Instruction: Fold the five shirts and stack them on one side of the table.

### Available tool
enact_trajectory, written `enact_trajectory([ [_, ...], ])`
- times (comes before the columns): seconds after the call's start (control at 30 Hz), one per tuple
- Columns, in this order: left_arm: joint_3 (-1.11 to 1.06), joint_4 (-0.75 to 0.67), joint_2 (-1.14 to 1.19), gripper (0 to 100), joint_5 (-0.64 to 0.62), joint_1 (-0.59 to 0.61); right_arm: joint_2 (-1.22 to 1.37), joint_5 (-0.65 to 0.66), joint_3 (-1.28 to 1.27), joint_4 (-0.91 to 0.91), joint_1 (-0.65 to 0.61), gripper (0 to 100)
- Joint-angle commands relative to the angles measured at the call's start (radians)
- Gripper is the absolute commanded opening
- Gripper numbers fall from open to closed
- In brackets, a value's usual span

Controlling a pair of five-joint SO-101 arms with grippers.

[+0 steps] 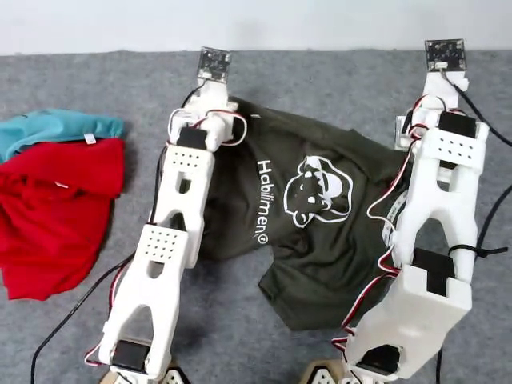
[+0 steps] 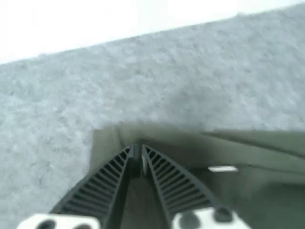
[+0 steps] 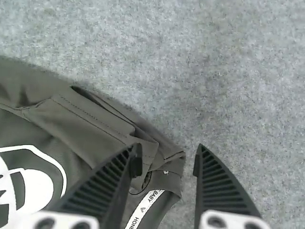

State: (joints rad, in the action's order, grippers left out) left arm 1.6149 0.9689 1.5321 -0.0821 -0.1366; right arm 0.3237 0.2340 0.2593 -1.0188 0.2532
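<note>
Centrally, olive shirt (image 1: pixel 320 268), white printed logo (image 1: pixel 324 192)

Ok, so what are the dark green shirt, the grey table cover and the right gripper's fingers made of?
Dark green shirt: a soft knit, likely cotton jersey, matte. It rumples and shows stitched hems and a white print.
Table cover: grey felt or low-pile carpet, with a fuzzy, mottled texture.
Right gripper fingers: black rigid plastic with ribbed inner faces, probably printed.
</note>
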Motion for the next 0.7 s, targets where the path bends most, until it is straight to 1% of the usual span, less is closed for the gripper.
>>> enact_trajectory([
  [0.0,0.064,0.089,-0.143,1,0.005,-0.032,-0.01,0.0,0.008,0.002,0.007,18.7],
  [0.07,0.064,0.152,-0.209,1,0.003,-0.035,-0.01,0.0,0.008,0.002,0.01,18.7],
  [0.17,0.056,0.198,-0.267,1,0.005,-0.026,-0.01,0.0,0.008,0.002,0.012,18.7],
  [0.33,0.005,0.203,-0.221,2,0.002,0.0,-0.01,0.0,0.008,0.001,0.008,18.7],
  [0.4,-0.012,0.239,-0.193,3,0.005,0.015,-0.01,0.0,0.008,0.001,0.012,18.7],
  [0.47,0.01,0.347,-0.193,6,0.005,0.023,-0.015,0.002,0.008,-0.012,0.012,18.7],
  [0.53,0.065,0.496,-0.221,8,0.006,0.023,-0.024,0.005,0.018,-0.067,0.01,18.7],
  [0.6,0.064,0.62,-0.281,9,0.006,0.015,-0.048,0.052,0.034,-0.177,-0.01,18.7],
  [0.67,0.058,0.752,-0.351,10,0.008,0.014,-0.082,0.132,0.038,-0.305,-0.036,18.7],
])
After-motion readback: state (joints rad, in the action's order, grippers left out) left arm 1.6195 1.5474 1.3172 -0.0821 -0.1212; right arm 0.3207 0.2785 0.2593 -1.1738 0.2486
